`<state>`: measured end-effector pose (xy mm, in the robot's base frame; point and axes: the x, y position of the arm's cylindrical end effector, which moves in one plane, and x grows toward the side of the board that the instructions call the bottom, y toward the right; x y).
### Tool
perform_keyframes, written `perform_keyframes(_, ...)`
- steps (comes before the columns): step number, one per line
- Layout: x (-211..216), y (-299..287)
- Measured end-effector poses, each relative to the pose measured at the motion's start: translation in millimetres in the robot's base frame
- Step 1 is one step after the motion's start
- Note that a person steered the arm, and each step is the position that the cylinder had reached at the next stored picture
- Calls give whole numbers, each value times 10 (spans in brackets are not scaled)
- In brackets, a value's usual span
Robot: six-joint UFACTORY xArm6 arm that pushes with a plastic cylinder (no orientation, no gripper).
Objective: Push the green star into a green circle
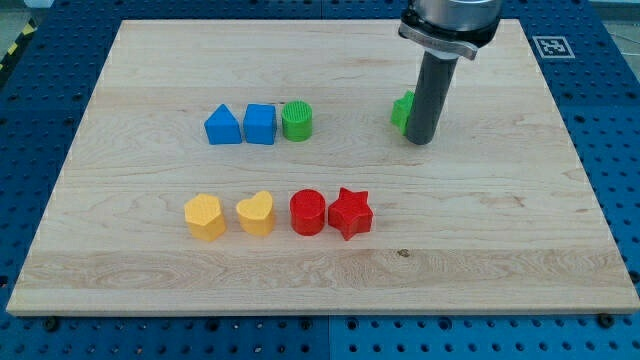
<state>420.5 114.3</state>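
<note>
The green star (401, 110) lies at the view's upper right of the board, mostly hidden behind my rod. My tip (421, 140) rests on the board touching the star's right side. The green circle (297, 121) stands to the view's left of the star, with a wide gap between them.
A blue triangle-topped block (222, 126) and a blue cube (260, 124) sit in a row just to the left of the green circle. Lower down lie a yellow hexagon (204, 217), a yellow heart (256, 213), a red circle (308, 212) and a red star (350, 213). The wooden board (320, 290) has edges all round.
</note>
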Motion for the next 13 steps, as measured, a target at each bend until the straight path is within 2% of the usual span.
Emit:
perform_keyframes(1,-98,313)
perform_keyframes(2,-368,451)
perform_keyframes(5,-418,-204)
perform_keyframes(8,-418,-465)
perform_keyframes(10,-419,-879)
perform_keyframes(11,-459,-750)
perform_keyframes(12,-703,-412)
perform_keyframes(13,-885,-810)
